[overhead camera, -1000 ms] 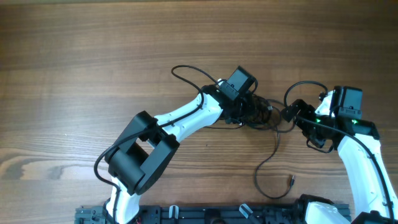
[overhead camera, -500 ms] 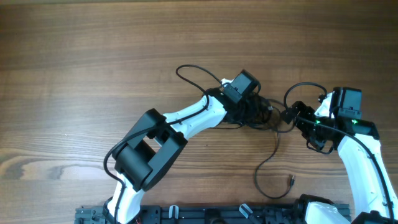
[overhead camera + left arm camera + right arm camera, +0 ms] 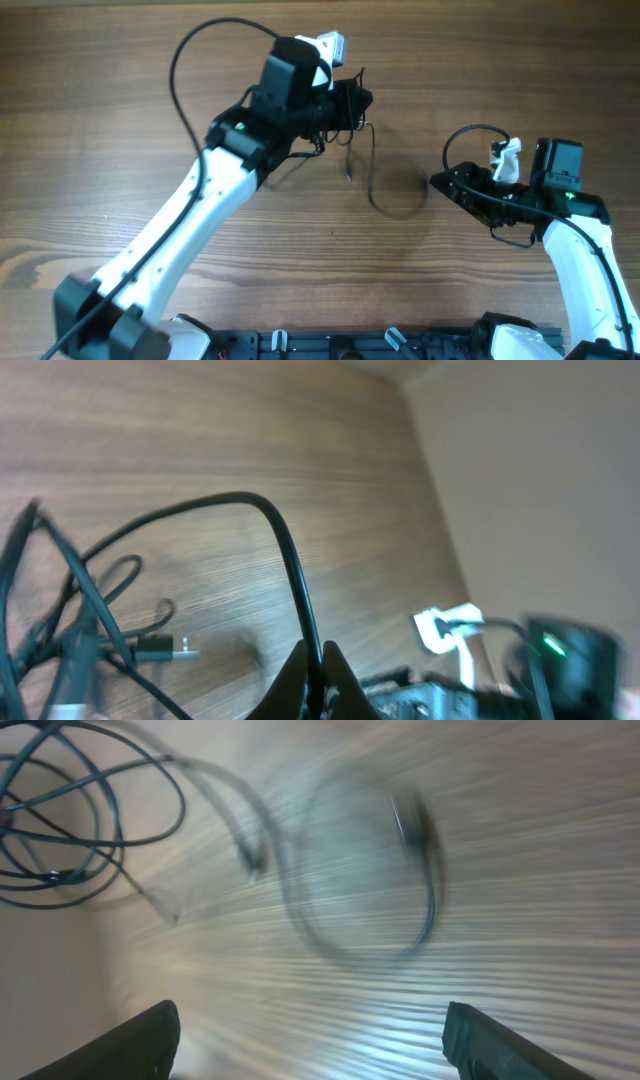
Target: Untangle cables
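Left gripper [image 3: 350, 100], upper centre of the overhead frame: pinched shut on the cables [image 3: 368, 175], with a loose loop hanging down toward centre right. Right gripper [image 3: 445, 185], right of frame: spread wide, holding nothing, just beside the loop's far end. Risks, as judged: pulling higher with strands crossed and so tightening the knot; a thin cord slipping from the pinch and dropping back in a heap.

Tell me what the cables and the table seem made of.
The cables: thin black cords, probably plastic or rubber jacketed, matte; they bend in soft loops. The table: wood or wood-look laminate, brown with grain lines, low sheen; cannot tell which.
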